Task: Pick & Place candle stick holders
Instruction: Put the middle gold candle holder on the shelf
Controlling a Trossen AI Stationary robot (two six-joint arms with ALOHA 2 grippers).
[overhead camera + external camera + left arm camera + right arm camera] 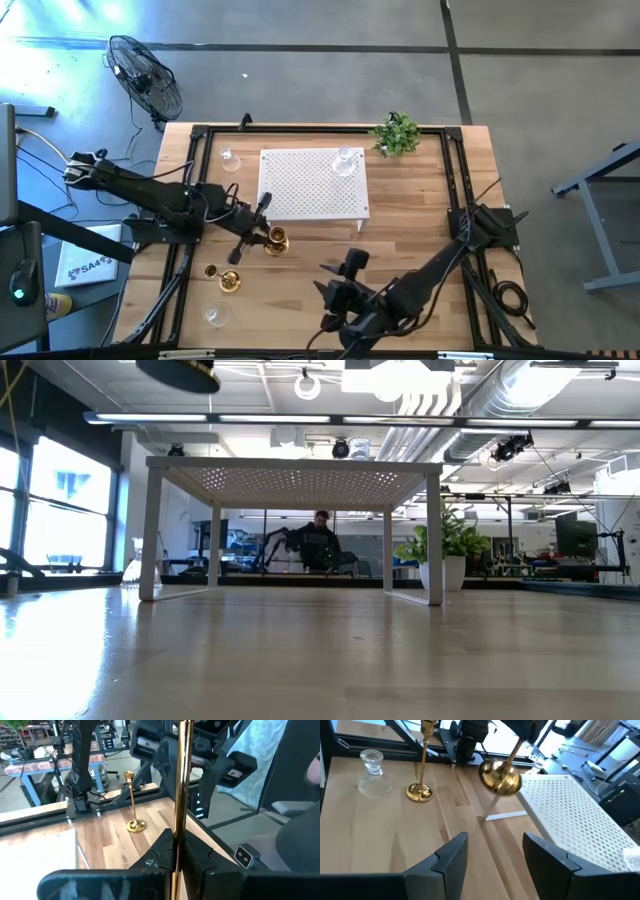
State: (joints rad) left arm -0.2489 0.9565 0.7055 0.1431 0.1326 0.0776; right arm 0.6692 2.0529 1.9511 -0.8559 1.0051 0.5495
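1. The left gripper is clenched on the thin stem of a gold candle holder, holding it tilted above the table just in front of the white perforated stand; in the left wrist view the gold stem runs up between the dark fingers
2. A second gold holder stands upright on the wood near the table's front left, with its round flared base on the surface; the right wrist view shows it beside a clear glass holder
3. Another clear glass holder sits on top of the stand, near its far right part, and 1 more seems to stand on the table left of the stand, though it is faint
4. The right gripper hangs released over the front middle of the table, fingers spread and holding nothing
5. A small green plant stands at the far edge
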